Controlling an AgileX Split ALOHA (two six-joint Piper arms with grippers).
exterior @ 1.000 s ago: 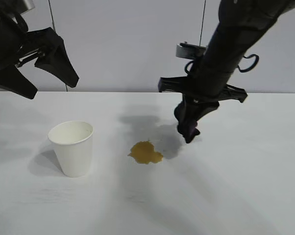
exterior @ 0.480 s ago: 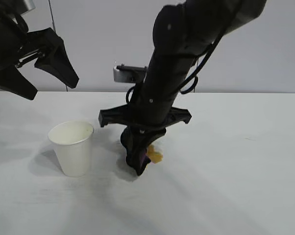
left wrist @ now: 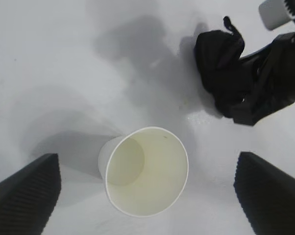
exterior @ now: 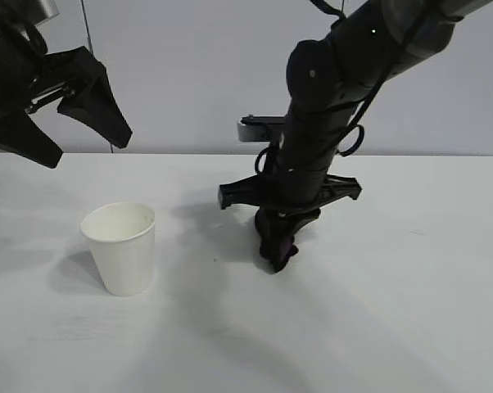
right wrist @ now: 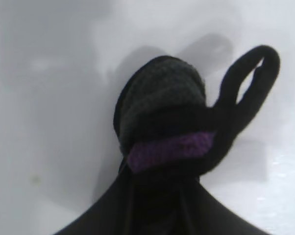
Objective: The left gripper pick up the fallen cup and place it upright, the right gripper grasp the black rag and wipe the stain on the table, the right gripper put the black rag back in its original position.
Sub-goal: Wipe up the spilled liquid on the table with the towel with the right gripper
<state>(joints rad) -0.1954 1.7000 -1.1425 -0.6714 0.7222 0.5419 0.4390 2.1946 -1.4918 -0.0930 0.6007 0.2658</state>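
The white paper cup (exterior: 121,247) stands upright on the white table (exterior: 410,311), left of centre; it also shows from above in the left wrist view (left wrist: 146,171). My left gripper (exterior: 66,123) hangs open and empty high above the cup at the left. My right gripper (exterior: 279,250) is shut on the black rag (exterior: 278,244) and presses it onto the table at centre. The rag with its purple fold fills the right wrist view (right wrist: 167,127) and shows in the left wrist view (left wrist: 221,68). The yellowish-brown stain is not visible; only a faint speck (right wrist: 36,179) remains beside the rag.
A plain grey wall (exterior: 197,74) stands behind the table. The right arm (exterior: 328,106) leans over the table's middle. A wet sheen lies on the table next to the rag (left wrist: 196,115).
The right gripper swept the rag left across the stain, then back to the right. The blotch seen a second ago no longer shows. The left gripper and cup stayed still.
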